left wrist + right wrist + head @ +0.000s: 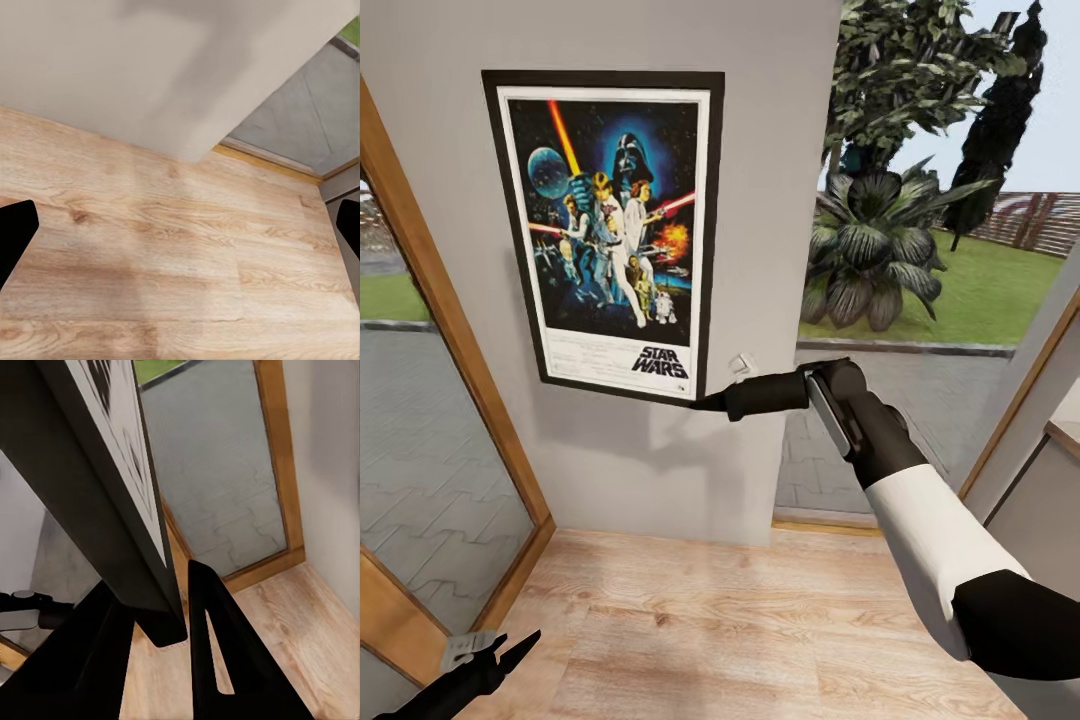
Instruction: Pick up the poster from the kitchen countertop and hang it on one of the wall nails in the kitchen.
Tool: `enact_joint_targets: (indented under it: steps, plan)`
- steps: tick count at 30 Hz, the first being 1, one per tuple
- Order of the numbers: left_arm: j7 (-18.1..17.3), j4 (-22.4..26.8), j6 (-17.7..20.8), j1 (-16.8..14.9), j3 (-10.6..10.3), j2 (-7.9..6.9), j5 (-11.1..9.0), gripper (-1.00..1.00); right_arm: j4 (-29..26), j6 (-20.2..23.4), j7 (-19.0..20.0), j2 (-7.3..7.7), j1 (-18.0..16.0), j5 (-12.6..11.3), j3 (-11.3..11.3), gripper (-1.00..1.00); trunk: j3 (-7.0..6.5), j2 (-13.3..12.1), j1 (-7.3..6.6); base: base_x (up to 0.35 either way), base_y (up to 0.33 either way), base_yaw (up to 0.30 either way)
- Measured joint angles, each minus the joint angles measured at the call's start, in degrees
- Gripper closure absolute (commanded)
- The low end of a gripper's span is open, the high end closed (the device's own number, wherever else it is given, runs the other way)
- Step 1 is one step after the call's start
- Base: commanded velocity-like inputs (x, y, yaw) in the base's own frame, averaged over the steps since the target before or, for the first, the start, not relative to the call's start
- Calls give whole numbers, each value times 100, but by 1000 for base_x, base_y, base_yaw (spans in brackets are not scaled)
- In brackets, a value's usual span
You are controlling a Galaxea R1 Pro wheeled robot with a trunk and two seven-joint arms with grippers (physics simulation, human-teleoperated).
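Two grippers in play. Nearest, the left gripper [500, 655] hangs low over the wooden floor [760, 630], fingers spread apart, holding nothing. Further out, the right gripper [710, 402] is clamped on the poster [615, 230] at its lower right corner; the right wrist view has the black frame edge wedged between both fingers [217, 652]. The poster is held upright in the air in front of the grey wall [780, 200], between the wood-framed glass door [420, 400] and the window with plants [875, 245] beyond. No nail can be made out; likely hidden behind the frame. To hang it well, keep the pinch firm, hold the frame level and flat to the wall, settle it onto the nail, then release gently.
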State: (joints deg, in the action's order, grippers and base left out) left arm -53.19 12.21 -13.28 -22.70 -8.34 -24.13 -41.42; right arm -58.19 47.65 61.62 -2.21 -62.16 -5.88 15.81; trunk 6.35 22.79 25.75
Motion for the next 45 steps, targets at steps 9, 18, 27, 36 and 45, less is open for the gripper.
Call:
enact_joint_targets:
  steps: [9, 18, 27, 36, 45]
  plan:
    - [0, 1, 0, 0, 2, 0, 0, -100, 5, 34, -3, 0, 0, 0, -45, 100, 0, 0, 0, 0, 0, 0]
    - [0, 6, -7, 0, 1, 0, 0, -100, 8, 52, -3, -2, 0, 4, -47, 100, 0, 0, -1, 31, 25, 0]
    - [0, 6, -7, 0, 0, 0, 0, -100, 10, 61, -1, -9, 0, 9, -39, 100, 0, 0, 0, 69, 53, 0]
    - [0, 14, -3, 0, 0, 0, 0, -100, 16, 61, 6, -9, 2, 19, -38, 100, 0, 0, -1, 130, 74, 0]
    - [0, 15, -6, 0, 2, 0, 0, -100, 17, 61, 7, -31, 9, 19, -23, 100, 0, 0, -2, 103, 31, 0]
